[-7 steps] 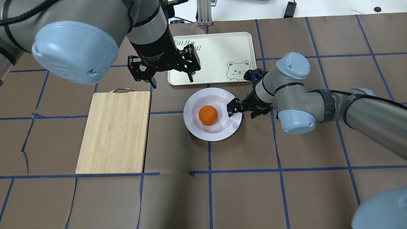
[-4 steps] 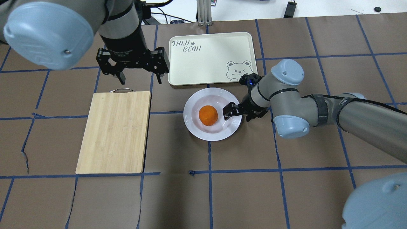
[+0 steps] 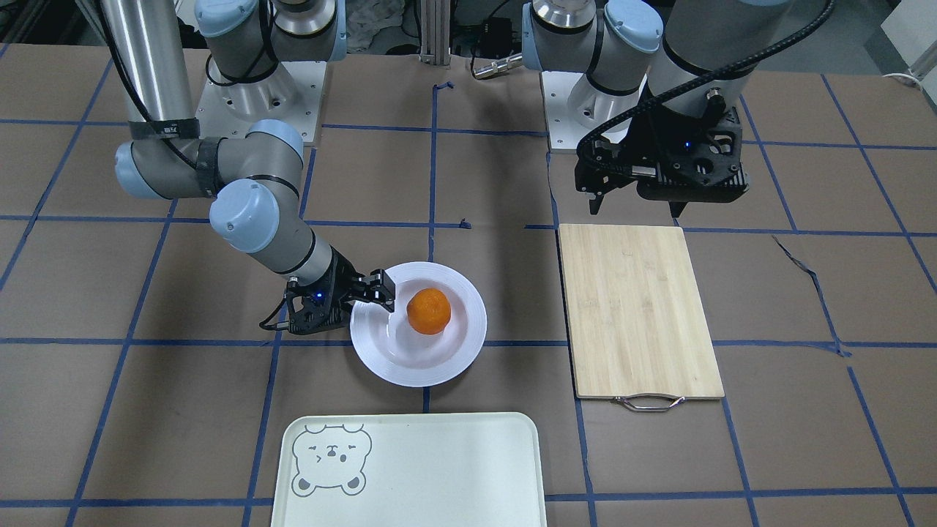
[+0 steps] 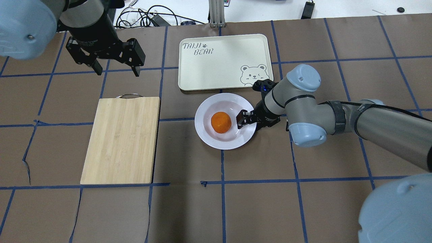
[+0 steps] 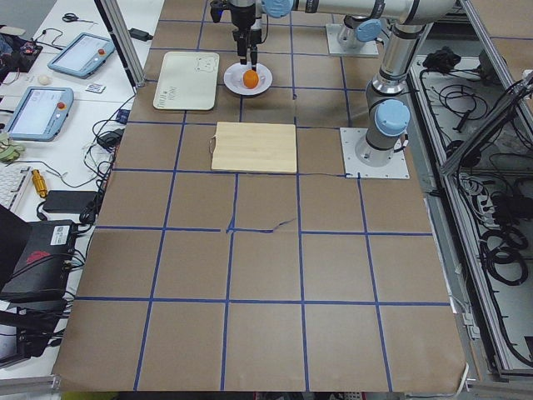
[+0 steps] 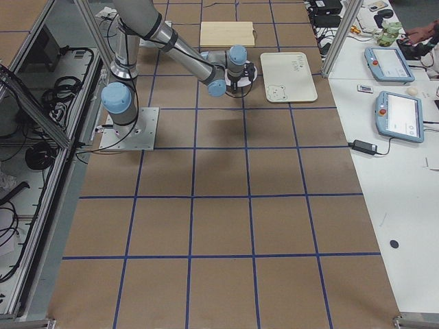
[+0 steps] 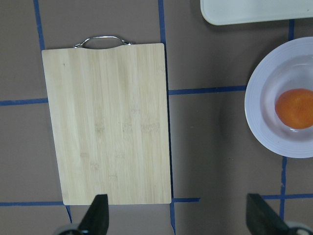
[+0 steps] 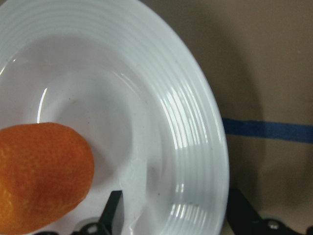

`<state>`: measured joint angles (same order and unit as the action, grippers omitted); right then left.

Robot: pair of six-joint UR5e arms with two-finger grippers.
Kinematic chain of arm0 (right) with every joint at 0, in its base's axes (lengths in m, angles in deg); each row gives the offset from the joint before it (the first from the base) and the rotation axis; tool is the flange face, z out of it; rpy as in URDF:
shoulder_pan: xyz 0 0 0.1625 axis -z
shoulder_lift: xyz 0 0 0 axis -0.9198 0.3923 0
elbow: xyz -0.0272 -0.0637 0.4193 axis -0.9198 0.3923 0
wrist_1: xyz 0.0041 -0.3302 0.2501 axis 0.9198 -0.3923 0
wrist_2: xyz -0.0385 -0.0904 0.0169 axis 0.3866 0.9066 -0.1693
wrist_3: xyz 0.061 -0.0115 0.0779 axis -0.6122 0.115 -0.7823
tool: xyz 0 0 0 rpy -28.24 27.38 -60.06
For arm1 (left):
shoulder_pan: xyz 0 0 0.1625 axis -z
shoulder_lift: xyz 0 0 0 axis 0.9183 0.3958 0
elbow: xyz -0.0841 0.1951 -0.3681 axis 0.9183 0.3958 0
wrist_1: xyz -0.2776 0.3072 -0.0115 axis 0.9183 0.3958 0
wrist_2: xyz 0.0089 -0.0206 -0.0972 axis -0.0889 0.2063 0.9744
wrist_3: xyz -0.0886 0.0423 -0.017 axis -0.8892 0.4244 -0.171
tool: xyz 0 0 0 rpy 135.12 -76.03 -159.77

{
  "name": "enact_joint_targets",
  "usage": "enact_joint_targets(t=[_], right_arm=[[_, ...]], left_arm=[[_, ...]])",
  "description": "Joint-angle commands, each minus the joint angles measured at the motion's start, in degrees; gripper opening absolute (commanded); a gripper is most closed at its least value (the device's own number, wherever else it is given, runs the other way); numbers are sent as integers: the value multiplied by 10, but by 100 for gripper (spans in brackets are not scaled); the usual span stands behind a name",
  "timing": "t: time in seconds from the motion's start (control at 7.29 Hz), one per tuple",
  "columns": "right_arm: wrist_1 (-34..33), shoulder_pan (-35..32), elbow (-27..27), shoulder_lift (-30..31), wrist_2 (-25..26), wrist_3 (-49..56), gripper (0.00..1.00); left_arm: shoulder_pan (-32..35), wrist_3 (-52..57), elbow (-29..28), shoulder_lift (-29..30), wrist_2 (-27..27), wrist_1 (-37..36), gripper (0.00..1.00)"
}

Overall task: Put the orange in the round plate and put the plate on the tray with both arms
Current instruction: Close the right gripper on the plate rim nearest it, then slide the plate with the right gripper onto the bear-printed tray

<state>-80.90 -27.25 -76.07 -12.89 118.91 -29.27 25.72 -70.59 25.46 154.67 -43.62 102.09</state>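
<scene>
The orange (image 4: 221, 122) (image 3: 429, 310) lies in the well of the round white plate (image 4: 216, 144) (image 3: 410, 373), which rests on the table just in front of the cream tray (image 4: 222, 60) (image 3: 439, 468). My right gripper (image 4: 248, 120) (image 3: 362, 304) is open at the plate's right rim. In the right wrist view one finger (image 8: 115, 210) is inside the plate beside the orange (image 8: 39, 171) and the other is outside the rim (image 8: 190, 127). My left gripper (image 4: 117, 71) (image 3: 635, 208) hangs open and empty, high beyond the cutting board, left of the tray.
A bamboo cutting board (image 4: 121, 140) (image 7: 107, 122) with a metal handle lies left of the plate. Brown paper with blue tape lines covers the table. Tablets and cables lie on the white bench (image 6: 398, 82) beyond the tray.
My left arm swung left, away from the tray's corner to beyond the cutting board. My right gripper slid a little further in over the plate's right rim.
</scene>
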Motion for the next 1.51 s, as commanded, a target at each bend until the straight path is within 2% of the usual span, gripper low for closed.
enact_joint_targets(t=[0.0,0.14,0.27,0.41,0.55,0.69,0.96,1.1,1.37], right_arm=[[-36,-1,0,-1,-14,-80,11],[-38,-1,0,0,-14,-90,8],[-39,-1,1,1,-14,-91,7],[-42,-1,3,4,-14,-94,7],[-40,0,4,6,-15,-95,7],[-38,1,24,4,-14,-96,7],[15,8,88,4,-15,-120,8],[43,16,117,2,-18,-127,8],[71,42,150,-15,-67,-136,8]], left_arm=[[4,-1,-12,10,4,-15,100],[7,-2,-22,6,5,-45,100],[9,-4,-20,-10,39,-95,100],[8,0,-15,-18,54,-98,100],[8,5,-13,-25,19,-96,100],[9,5,3,-38,-20,-89,100],[9,-3,58,-75,-16,-91,100],[9,-4,65,-79,-16,-91,100],[7,-4,51,-77,26,-58,100]])
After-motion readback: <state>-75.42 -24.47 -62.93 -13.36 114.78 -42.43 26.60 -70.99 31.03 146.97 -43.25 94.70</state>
